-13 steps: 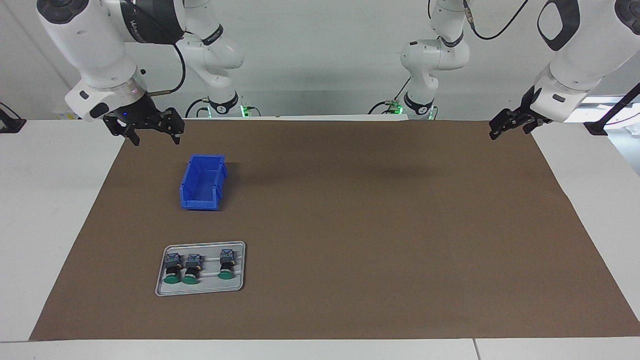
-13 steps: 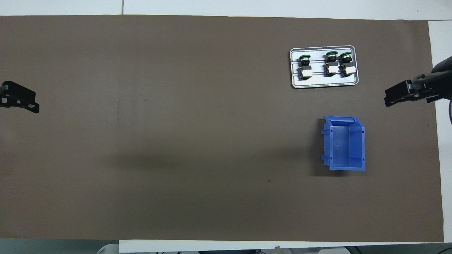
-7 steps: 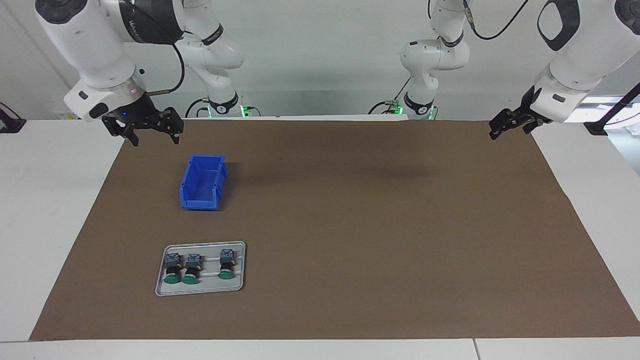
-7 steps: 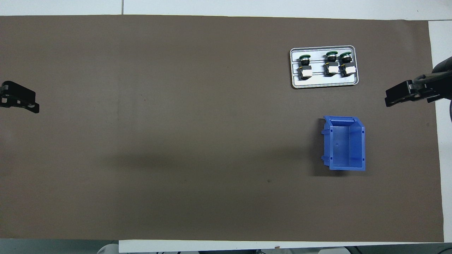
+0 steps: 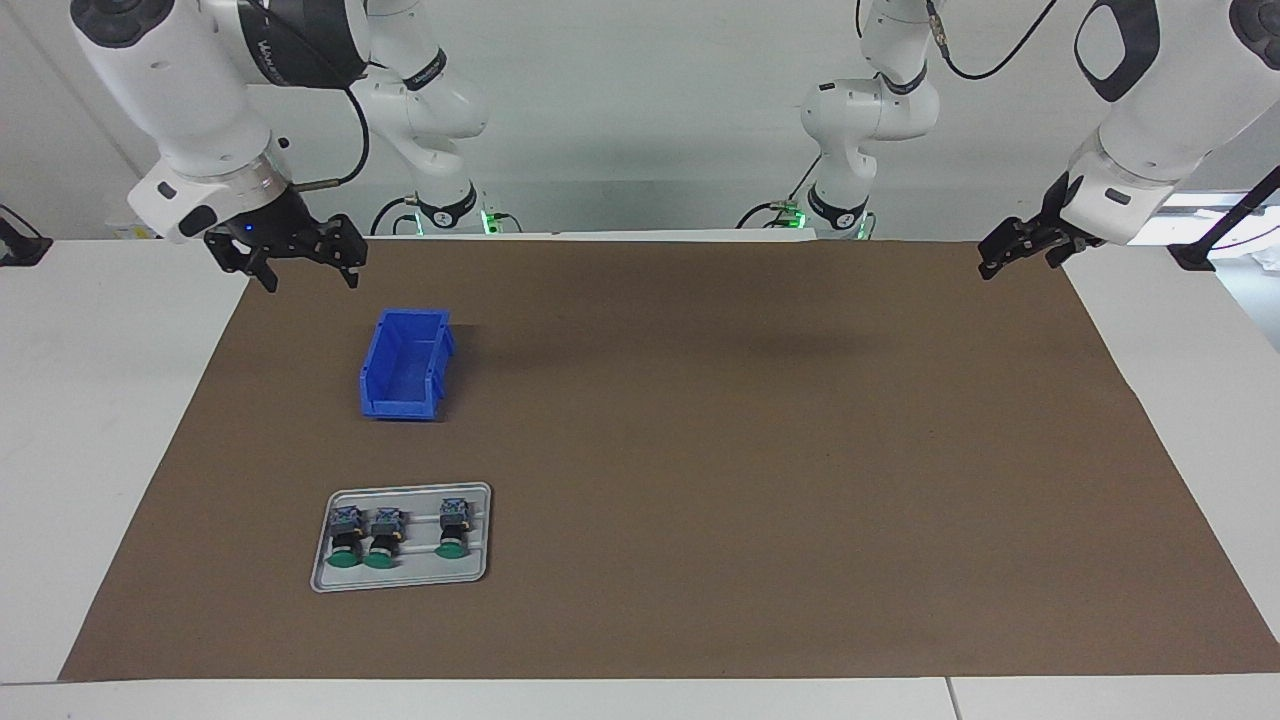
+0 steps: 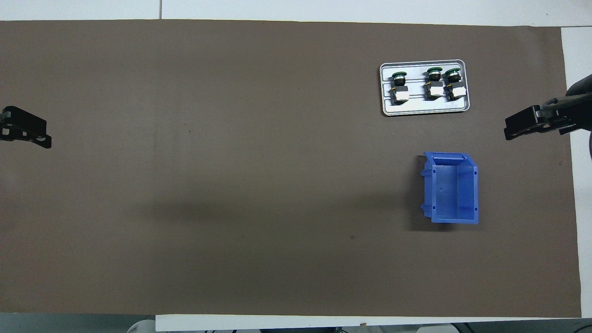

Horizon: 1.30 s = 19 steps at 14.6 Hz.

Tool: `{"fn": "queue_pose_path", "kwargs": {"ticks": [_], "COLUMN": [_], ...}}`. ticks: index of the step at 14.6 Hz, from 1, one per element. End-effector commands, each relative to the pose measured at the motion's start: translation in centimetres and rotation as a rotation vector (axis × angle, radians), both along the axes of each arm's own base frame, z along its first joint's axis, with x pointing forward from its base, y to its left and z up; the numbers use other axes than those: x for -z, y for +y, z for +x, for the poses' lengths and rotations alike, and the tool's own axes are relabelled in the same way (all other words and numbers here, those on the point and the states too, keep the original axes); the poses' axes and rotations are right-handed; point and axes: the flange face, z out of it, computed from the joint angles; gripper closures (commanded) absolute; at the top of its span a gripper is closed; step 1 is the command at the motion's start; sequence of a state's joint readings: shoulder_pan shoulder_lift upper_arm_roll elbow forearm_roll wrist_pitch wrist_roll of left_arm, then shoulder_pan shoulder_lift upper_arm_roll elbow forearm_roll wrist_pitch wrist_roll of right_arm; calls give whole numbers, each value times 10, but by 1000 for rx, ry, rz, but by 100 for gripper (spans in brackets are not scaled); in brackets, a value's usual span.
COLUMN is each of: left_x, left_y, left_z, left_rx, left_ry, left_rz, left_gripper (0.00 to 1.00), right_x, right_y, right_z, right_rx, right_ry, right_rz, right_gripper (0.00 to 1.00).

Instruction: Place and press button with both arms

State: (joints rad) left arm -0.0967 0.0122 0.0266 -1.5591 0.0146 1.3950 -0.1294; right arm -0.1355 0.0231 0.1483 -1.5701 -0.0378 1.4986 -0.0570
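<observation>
Three buttons (image 5: 446,527) (image 6: 399,87) lay side by side in a grey tray (image 5: 324,572) (image 6: 421,109) at the lower left of the facing view, caps pointing away from the robots. A blue bin (image 5: 405,364) (image 6: 452,187) stood above it in that frame, nearer the robots. The right gripper (image 5: 305,262) (image 6: 521,126) hung at upper left, fingers spread and empty. The left gripper (image 5: 1018,249) (image 6: 27,130) hung at upper right over the brown mat (image 5: 760,450); its fingers were open and empty.
</observation>
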Motion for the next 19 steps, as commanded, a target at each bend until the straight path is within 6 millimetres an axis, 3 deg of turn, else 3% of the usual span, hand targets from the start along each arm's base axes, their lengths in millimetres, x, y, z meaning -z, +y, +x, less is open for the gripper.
{"fn": "queue_pose_path", "kwargs": {"ticks": [1,5,8,10,14,15,19], "left_x": [0,0,-1,-1,-3,-3,-3], "left_y": [-1,-1,3,5,13,22,22], "left_z": [-2,-2,-2,-2,-1,-1,0], "left_rx": [4,16,15,55,81,85,85], "left_ry": [-9,-7,-8,-9,-13,-15,-21], "left_rz": [-7,-9,-10,-16,-16,-20,-20], "left_gripper": [0,0,0,0,0,0,0], "right_x": [3,71,131,171,234,239,281], "right_y": [9,43,73,83,103,107,102], "right_z": [6,63,121,143,165,169,159], "right_rx": [-32,-14,-46,-46,-8,-17,-14], "right_ry": [-48,-91,-106,-134,-188,-227,-235], "right_rz": [23,39,65,82,76,62,53], "right_gripper": [1,2,5,5,7,7,9]}}
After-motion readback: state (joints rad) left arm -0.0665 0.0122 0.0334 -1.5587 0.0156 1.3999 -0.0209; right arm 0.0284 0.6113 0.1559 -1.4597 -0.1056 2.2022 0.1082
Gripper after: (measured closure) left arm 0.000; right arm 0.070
